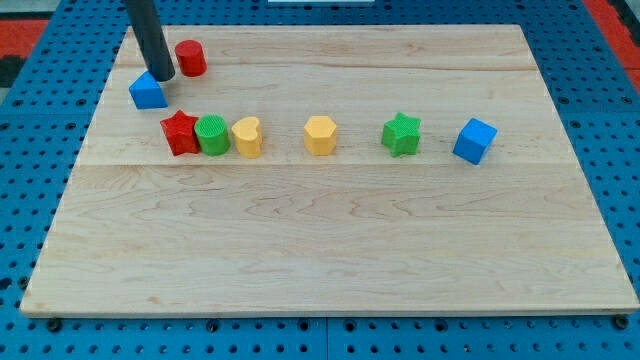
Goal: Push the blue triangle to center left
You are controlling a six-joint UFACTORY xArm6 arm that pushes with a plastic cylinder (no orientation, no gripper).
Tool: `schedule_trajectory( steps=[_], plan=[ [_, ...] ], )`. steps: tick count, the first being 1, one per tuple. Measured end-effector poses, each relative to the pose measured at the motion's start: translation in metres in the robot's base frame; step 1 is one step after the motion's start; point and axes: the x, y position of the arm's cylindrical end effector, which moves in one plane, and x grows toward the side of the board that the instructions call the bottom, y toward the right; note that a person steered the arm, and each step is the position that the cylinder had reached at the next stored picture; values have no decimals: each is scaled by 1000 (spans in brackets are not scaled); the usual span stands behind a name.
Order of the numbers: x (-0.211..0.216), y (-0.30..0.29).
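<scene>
The blue triangle [148, 91] is found near the top-left corner of the wooden surface [330, 250], and it is taken here as the landmark for everything else. My tip [163, 77] is set against the triangle's upper-right side, touching or all but touching it — the exact contact cannot be made out. No jaws are fitted to this arm, only the dark rod, so nothing can be said of them being apart or together. To finish the step well, the triangle should probably be driven down the view and slightly towards the view's left, with the tip kept behind the block's middle so that it is not spun off to one side. A short, steady push is judged enough, since the left edge's middle lies not far below the triangle. Just to the triangle's upper right a red cylinder [190, 58] is seen, behind the rod and out of the path. Below and to the right a red star [180, 133] stands close — the likeliest thing to be clipped — touching a green round block [212, 135], itself beside a yellow block [247, 137]. Further right along the same row are a yellow hexagon [320, 135], a green star [401, 134] and a blue cube [474, 141], all well apart from the triangle.
</scene>
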Motion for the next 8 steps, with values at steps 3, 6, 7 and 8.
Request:
schedule_trajectory(
  steps=[3,6,7,8],
  plan=[
    [30,2],
    [65,-61],
    [72,-48],
    [68,-41]
  ],
)
